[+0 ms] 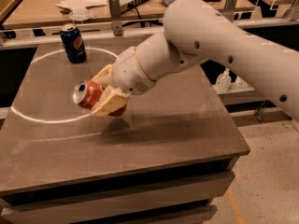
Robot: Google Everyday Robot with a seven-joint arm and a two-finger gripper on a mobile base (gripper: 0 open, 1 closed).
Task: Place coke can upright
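The coke can (88, 94) is red-orange with a silver top. It is held on its side above the grey table (177, 120), with the top pointing left. My gripper (104, 91) is shut on the can, one cream finger above it and one below. The white arm reaches in from the upper right. The can hangs over the middle left of the table, clear of the surface, with its shadow below.
A dark blue Pepsi can (73, 43) stands upright at the back left of the table. A white circle line (42, 118) is marked on the tabletop. A cluttered desk stands behind. Small bottles (223, 81) sit on a low shelf to the right.
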